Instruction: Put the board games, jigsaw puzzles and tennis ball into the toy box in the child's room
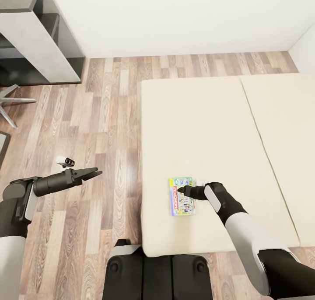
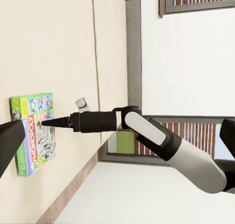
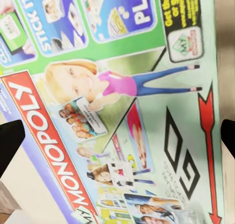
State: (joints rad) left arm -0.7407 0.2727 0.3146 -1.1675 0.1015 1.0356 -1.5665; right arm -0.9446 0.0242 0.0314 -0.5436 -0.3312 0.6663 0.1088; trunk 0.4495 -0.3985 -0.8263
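One board game [image 1: 182,196] in sight, held up above the bed [image 1: 205,129] near its foot-side edge, long axis running away from the robot. Right claw [image 1: 183,190] hangs directly over the box, fingers spread to either side in the wrist view; the box held. Left claw [image 1: 92,174] sits well apart over the floor, fingers open, empty. Right arm plainly nearer. Box is thin, green-and-white, red logo band along one long side, cartoon figures.

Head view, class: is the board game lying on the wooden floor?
No, the board game is held above the beige bed, near its edge, under the right gripper.
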